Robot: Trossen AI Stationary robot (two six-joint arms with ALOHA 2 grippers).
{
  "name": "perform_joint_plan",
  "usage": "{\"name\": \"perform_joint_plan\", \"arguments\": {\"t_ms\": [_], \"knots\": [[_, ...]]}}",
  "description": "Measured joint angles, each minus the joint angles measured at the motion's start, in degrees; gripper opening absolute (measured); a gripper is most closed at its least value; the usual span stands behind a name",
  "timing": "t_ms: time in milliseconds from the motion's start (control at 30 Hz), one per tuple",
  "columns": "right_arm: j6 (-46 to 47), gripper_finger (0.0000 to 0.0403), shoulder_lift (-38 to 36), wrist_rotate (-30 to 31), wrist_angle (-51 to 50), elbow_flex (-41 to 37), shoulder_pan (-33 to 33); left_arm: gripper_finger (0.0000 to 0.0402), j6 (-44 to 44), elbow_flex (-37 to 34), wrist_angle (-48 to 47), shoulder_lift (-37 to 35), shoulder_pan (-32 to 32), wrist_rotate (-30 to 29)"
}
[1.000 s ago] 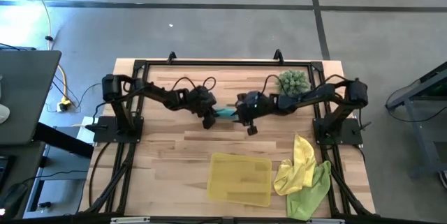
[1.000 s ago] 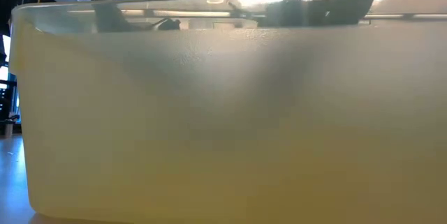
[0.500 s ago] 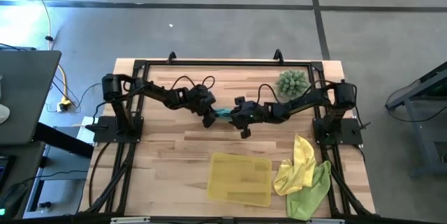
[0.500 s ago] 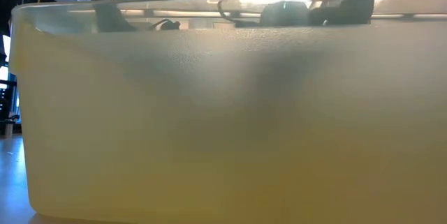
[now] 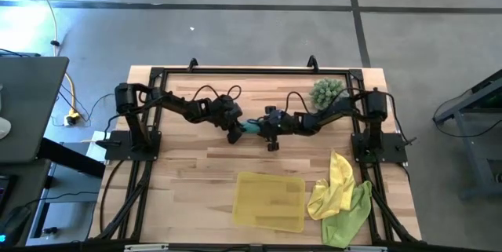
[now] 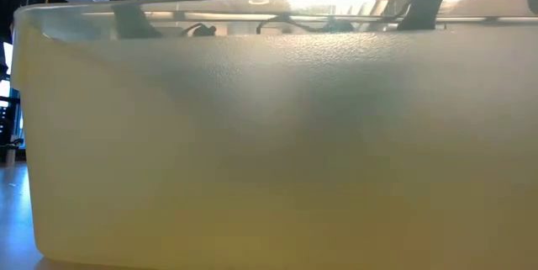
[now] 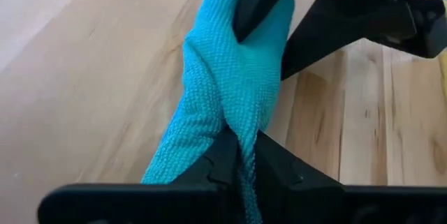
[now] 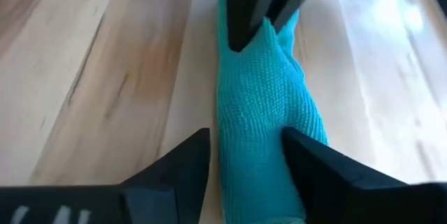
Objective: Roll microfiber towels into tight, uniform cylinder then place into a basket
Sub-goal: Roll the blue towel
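From above I see both arms meeting over the teal towel (image 5: 252, 126), which lies rolled on the wooden table (image 5: 188, 166), on the far side of the yellow basket (image 5: 271, 201). The left gripper (image 5: 235, 130) sits at one end of that towel and the right gripper (image 5: 265, 129) at the other. The yellow towel (image 5: 336, 181) and the lime green towel (image 5: 349, 214) lie heaped together just beside the basket, on the right arm's side. The spiky green plant (image 5: 329, 92) stands beyond the teal towel, near the right arm.

At table height the basket wall (image 6: 269, 152) fills nearly everything; I only make out dark arm parts over its rim.

Through the left wrist camera, the left gripper (image 7: 241, 155) is pinched tight on the teal towel (image 7: 230, 91), cloth squeezed between its fingers.

Through the right wrist camera, the right gripper (image 8: 244, 151) stands spread, its fingers (image 8: 185, 165) flanking the teal towel (image 8: 262, 105) on either side; I cannot tell whether they press it.
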Motion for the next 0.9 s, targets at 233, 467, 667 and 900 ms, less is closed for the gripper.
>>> {"name": "perform_joint_plan", "arguments": {"t_ms": [233,467,667,900], "knots": [[6.68,0.0109,0.7,-2.22,-1.59,0.11,-0.66,0.0067,7.04,-0.16,-2.03,-3.52,-0.13,-2.61],[7.24,0.0038,0.76,-2.23,-2.16,0.06,-0.7,0.0119,19.77,-0.22,-9.29,-9.72,-1.03,-7.75],[9.81,0.0017,0.79,-3.06,-2.16,-0.02,-0.74,0.013,34.25,-0.11,-8.03,-14.09,-5.15,-16.6],[11.11,0.0018,0.81,-3.1,-2.1,-0.09,-0.74,0.0125,41.69,-0.07,-1.03,-10.59,-10.36,-16.84]]}}
